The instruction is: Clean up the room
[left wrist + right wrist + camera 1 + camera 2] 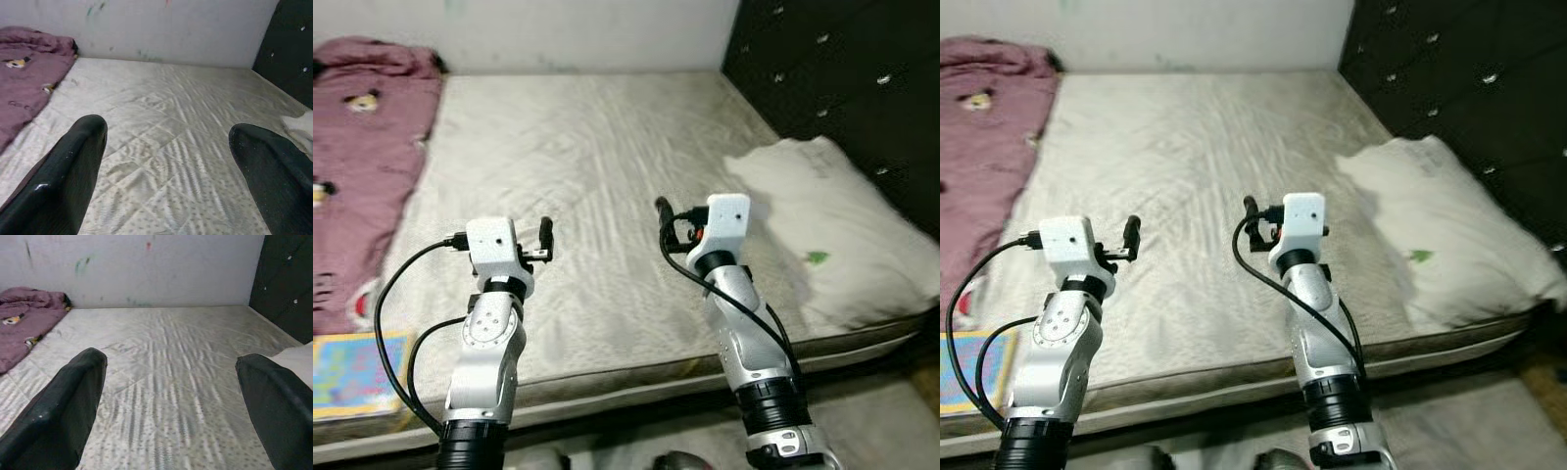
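A crumpled pink blanket (357, 147) with cartoon prints lies along the left side of the bare quilted mattress (597, 166). On the mattress's right side, by the dark headboard, rests a white pillow (832, 225). A colourful book (352, 372) sits at the near left corner of the bed. My left gripper (545, 233) hovers over the near part of the mattress, open and empty, its fingers (73, 171) wide apart. About level with it to the right is my right gripper (662, 211), also open with nothing between its fingers (68, 401).
A black tufted headboard (842, 69) lines the right side of the bed, and a pale wall (587, 29) with small marks runs along its far side. The mattress's near edge (636, 377) is just below my arms, with floor beneath.
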{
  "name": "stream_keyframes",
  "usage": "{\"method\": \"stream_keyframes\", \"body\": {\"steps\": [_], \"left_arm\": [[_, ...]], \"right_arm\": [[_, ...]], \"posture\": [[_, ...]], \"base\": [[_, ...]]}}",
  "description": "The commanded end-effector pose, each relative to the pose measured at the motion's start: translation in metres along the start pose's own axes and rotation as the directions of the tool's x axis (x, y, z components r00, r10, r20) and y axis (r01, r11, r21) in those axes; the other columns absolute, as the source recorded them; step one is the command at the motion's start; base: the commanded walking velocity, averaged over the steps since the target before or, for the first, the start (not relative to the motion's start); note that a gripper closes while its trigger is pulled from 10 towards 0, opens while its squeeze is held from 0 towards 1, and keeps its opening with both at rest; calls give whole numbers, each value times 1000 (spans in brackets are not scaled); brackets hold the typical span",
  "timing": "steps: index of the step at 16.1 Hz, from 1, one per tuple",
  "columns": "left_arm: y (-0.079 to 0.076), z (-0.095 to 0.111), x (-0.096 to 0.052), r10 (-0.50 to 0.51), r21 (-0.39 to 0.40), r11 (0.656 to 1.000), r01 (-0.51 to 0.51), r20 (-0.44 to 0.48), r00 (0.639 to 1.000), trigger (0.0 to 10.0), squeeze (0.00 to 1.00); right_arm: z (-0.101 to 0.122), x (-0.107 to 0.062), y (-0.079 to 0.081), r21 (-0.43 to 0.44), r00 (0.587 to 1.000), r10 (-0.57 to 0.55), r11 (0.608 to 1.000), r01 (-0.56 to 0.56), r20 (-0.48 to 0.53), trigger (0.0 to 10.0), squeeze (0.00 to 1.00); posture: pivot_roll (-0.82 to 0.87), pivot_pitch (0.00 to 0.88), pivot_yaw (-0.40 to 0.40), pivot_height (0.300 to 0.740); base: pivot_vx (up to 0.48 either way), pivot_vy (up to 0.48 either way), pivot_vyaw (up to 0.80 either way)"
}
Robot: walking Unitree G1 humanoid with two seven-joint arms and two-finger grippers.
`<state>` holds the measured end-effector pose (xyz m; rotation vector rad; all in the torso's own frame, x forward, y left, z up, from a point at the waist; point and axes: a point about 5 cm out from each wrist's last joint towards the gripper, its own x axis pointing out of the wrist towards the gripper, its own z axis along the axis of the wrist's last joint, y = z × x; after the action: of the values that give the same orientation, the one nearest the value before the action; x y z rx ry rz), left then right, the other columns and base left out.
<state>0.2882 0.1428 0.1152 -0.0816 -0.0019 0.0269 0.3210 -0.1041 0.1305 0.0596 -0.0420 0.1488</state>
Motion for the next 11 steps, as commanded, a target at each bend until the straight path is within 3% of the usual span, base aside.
{"method": "stream_keyframes", "body": {"steps": [1,7,11], "left_arm": [[-8,1,0,-25,-3,1000,25,4,1000,10000,0],[-9,0,0,-27,6,1000,27,5,1000,10000,0],[-10,-1,0,-30,-1,1000,30,-3,1000,10000,0]], "right_arm": [[-2,-2,-9,-2,999,-32,999,32,-11,10000,0],[-3,-2,-8,-5,1000,-26,1000,26,-12,10000,0],[-3,-3,-5,-28,1000,0,1000,0,-4,10000,0]], "posture": [[32,0,-49,740],[33,0,-48,740],[32,0,-49,740]], "base": [[0,345,0],[0,0,0],[0,480,0]]}}
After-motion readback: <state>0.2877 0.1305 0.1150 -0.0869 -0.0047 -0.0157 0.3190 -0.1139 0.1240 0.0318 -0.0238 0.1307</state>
